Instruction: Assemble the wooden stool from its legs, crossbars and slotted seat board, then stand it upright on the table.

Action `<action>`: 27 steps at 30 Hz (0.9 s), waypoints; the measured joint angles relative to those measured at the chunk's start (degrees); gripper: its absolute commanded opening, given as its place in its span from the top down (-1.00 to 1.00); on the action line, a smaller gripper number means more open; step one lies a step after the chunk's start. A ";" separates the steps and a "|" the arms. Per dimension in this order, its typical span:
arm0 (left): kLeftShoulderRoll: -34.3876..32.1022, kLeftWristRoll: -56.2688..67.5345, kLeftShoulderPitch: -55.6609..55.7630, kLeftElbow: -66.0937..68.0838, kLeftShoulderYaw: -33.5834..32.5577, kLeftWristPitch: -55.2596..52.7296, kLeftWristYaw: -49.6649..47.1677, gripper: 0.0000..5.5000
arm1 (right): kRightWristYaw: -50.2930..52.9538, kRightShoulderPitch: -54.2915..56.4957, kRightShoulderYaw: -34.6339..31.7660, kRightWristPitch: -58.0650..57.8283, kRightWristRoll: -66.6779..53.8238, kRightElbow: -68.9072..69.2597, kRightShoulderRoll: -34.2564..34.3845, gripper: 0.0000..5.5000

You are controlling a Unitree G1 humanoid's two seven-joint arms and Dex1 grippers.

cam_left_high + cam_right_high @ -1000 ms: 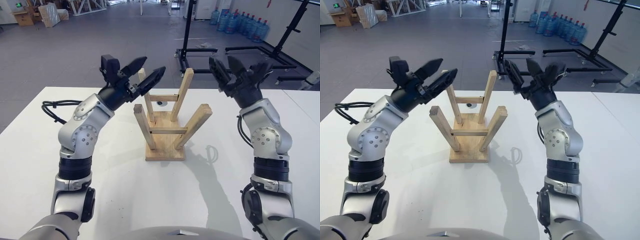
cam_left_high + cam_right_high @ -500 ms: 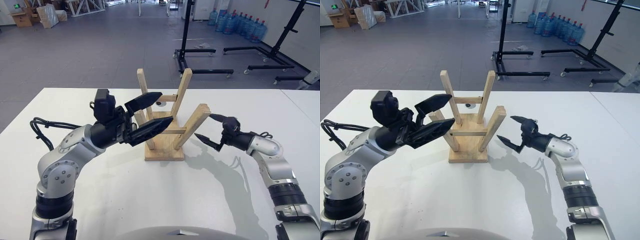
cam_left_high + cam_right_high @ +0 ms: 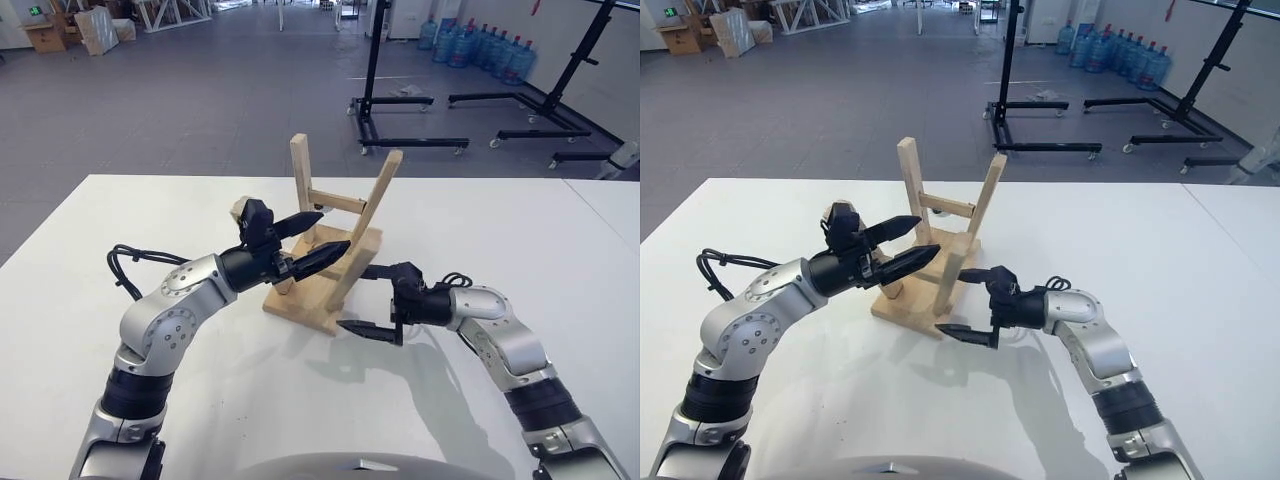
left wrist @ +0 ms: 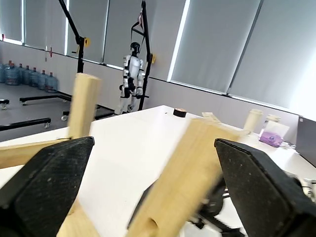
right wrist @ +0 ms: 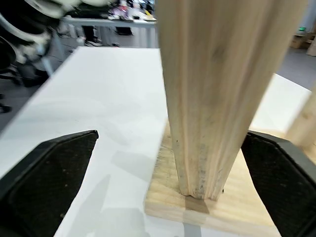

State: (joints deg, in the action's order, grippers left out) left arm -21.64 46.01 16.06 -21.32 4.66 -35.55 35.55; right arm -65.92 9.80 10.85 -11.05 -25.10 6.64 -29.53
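Head views first: the assembled wooden stool (image 3: 330,262) sits upside down on the white desk (image 3: 520,230). Its seat board (image 3: 305,303) is lowest and its legs (image 3: 383,188) point up. The whole thing is turned at an angle on the desk, its board lying flat. A crossbar (image 3: 336,203) joins the two far legs about halfway up. The left hand (image 3: 333,232) comes in from the robot's left at mid-height of the stool. Its two black fingers are apart, one above the other, reaching in among the near legs; whether either touches wood I cannot tell. The right hand (image 3: 351,297) lies low at the stool's right side with its fingers spread wide. The upper finger points at the near right leg, and the lower one runs just above the desk beside the board's near corner. Behind the desk, black stands (image 3: 400,100) and water bottles (image 3: 480,45) stand on the floor.

Left wrist view: the two fingers (image 4: 47,180) frame the picture well apart, with a blurred pale leg (image 4: 180,185) slanting between them.

Right wrist view: both fingers (image 5: 49,168) stand wide apart on either side of one leg (image 5: 217,89), which is set into the seat board (image 5: 212,212). They are not closed on it.
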 measured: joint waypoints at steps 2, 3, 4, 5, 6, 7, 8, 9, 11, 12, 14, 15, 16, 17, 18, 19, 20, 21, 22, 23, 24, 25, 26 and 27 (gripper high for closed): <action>0.35 -1.20 0.06 1.64 -0.04 0.11 -0.22 -0.62 | -2.45 0.21 1.40 -2.92 -2.25 3.31 -0.28 -0.87; 0.71 -1.63 0.08 2.30 -0.05 0.12 -0.32 -0.62 | -3.62 0.89 2.68 -4.29 -3.06 4.13 -0.29 -0.87; 1.10 -1.82 0.09 2.63 -0.05 0.16 -0.29 -0.62 | -4.62 1.73 3.66 -5.37 -3.40 4.82 -0.14 -0.87; 1.21 -2.20 0.11 2.93 -0.05 0.30 -0.24 -0.62 | -5.27 2.78 4.44 -6.54 -3.99 5.20 0.00 -0.87; 1.35 -2.53 0.15 3.35 -0.05 0.42 -0.16 -0.62 | -5.57 3.52 4.80 -7.51 -4.41 5.76 0.12 -0.87; 1.36 -3.02 0.15 3.85 -0.08 0.48 -0.07 -0.62 | -5.66 3.94 4.89 -8.81 -5.44 6.50 0.18 -0.87; 1.36 -3.44 0.14 3.97 -0.22 0.50 -0.01 -0.62 | -5.59 4.24 4.89 -9.62 -5.84 7.30 0.21 -0.87; 1.32 -3.67 0.13 4.02 -0.53 0.61 0.07 -0.62 | -5.39 4.44 4.76 -10.07 -6.39 8.02 0.21 -0.87; 1.14 -3.89 -0.16 4.03 -1.28 0.82 0.18 -0.62 | -4.08 4.41 3.35 -10.07 -6.43 8.87 0.14 -0.87; 1.05 -4.07 -0.44 4.07 -1.57 0.92 0.26 -0.62 | -2.99 4.31 1.92 -10.05 -6.43 9.36 -0.21 -0.87; 1.05 -4.26 -1.03 4.17 -2.00 1.15 0.42 -0.62 | -0.32 2.47 -2.34 -10.14 -8.09 11.97 -1.10 -0.87; 1.03 -4.64 -1.40 4.31 -2.38 1.40 0.43 -0.62 | 0.91 0.97 -5.10 -10.27 -9.42 13.60 -1.67 -0.87; 1.06 -5.11 -1.65 4.50 -2.54 1.87 0.43 -0.62 | 1.98 -0.95 -7.93 -10.77 -10.94 14.64 -2.42 -0.87; 1.08 -5.66 -1.76 4.66 -2.64 2.24 0.43 -0.62 | 2.52 -2.58 -10.06 -11.25 -11.67 14.75 -3.19 -0.87; 1.12 -5.96 -1.78 4.70 -2.68 2.35 0.44 -0.62 | 2.52 -3.60 -11.19 -11.36 -12.06 14.42 -3.84 -0.87; 1.20 -6.17 -1.81 4.72 -2.69 2.79 0.50 -0.62 | 2.28 -4.98 -12.39 -11.43 -12.13 12.97 -4.98 -0.87; 1.31 -6.36 -1.83 4.73 -2.71 3.33 0.59 -0.62 | 1.97 -5.48 -12.70 -11.41 -11.33 10.15 -6.10 -0.87; 1.41 -6.54 -1.83 4.74 -2.72 3.47 0.71 -0.62 | 1.97 -5.56 -12.60 -11.41 -10.18 7.95 -6.56 -0.87; 1.56 -6.63 -1.83 4.86 -2.71 3.60 0.82 -0.62 | 2.74 -4.89 -12.33 -11.36 -8.63 4.45 -6.58 -0.87; 1.61 -6.90 -1.76 5.16 -2.71 3.81 0.92 -0.62 | 3.47 -3.64 -12.08 -11.25 -7.77 1.30 -6.17 -0.87; 1.84 -7.24 -1.77 5.59 -2.68 4.04 1.02 -0.62 | 3.95 -1.57 -11.46 -10.38 -6.21 -3.05 -5.46 -0.87; 2.11 -7.59 -1.76 5.88 -2.59 4.22 1.16 -0.62 | 4.31 0.73 -10.78 -8.84 -4.45 -7.51 -4.59 -0.87; 2.19 -7.86 -1.74 5.94 -2.41 4.39 1.47 -0.62 | 4.64 3.66 -9.97 -6.79 -1.80 -13.19 -3.46 -0.87; 2.21 -7.97 -1.69 5.99 -2.29 4.46 1.79 -0.62 | 4.66 5.63 -9.20 -4.98 -0.25 -16.88 -2.79 -0.87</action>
State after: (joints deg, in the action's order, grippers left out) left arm -19.43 38.05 14.36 -15.33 2.37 -31.08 37.34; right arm -61.26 15.43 1.65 -16.03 -25.35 -10.25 -32.33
